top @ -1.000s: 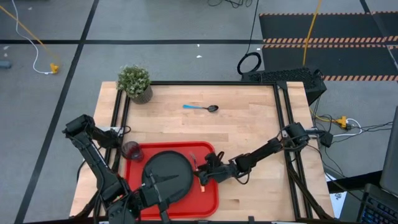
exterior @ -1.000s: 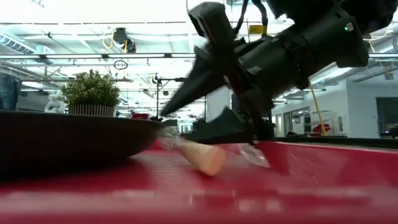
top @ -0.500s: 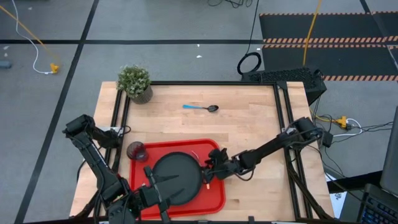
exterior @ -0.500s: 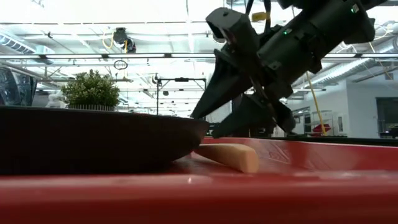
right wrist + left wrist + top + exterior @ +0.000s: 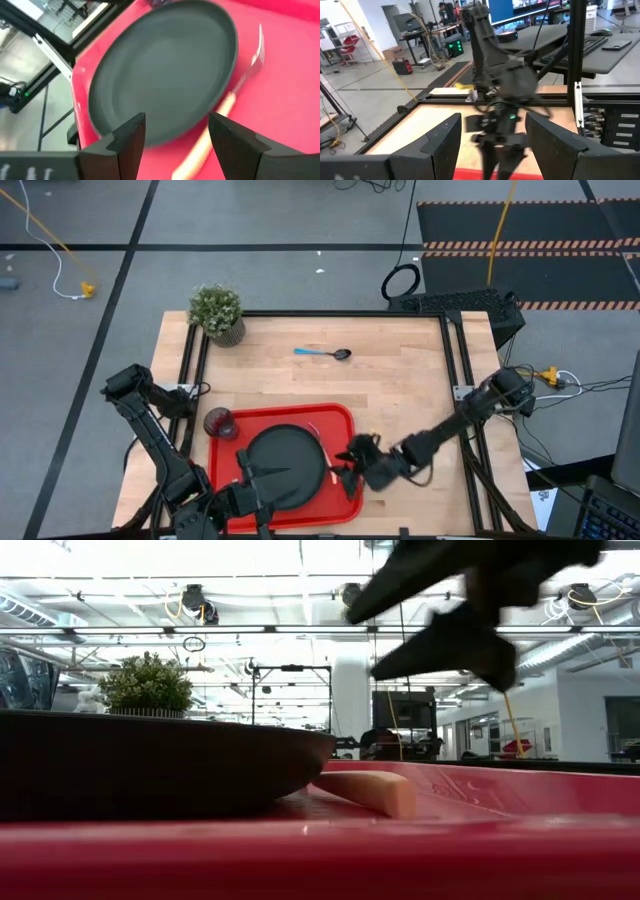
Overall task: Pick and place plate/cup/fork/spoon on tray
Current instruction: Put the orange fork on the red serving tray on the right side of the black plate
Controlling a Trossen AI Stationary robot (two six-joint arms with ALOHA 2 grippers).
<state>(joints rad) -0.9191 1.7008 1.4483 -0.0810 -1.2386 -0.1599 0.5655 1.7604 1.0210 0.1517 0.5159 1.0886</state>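
The red tray (image 5: 340, 423) lies at the table's near edge. On it sit the black plate (image 5: 283, 465), the dark cup (image 5: 218, 423) in its far left corner, and the orange-handled fork (image 5: 323, 452) flat beside the plate's right rim. The fork also shows in the right wrist view (image 5: 224, 109) and the low view (image 5: 372, 790). The blue-handled spoon (image 5: 322, 353) lies on the bare wood farther back. My right gripper (image 5: 349, 465) is open and empty, above the tray's right edge. My left gripper (image 5: 246, 477) is open and empty over the plate's near left.
A potted green plant (image 5: 217, 312) stands at the table's far left corner. Black rails run along the table's left and right sides. Bare wood lies between the tray and the spoon and to the tray's right.
My right gripper has let go of the fork's orange handle, risen, and drawn back toward the table's right and near edge. The fork's handle, tilted before, now lies flat on the tray. The tray with the plate and cup has slid a little toward the right.
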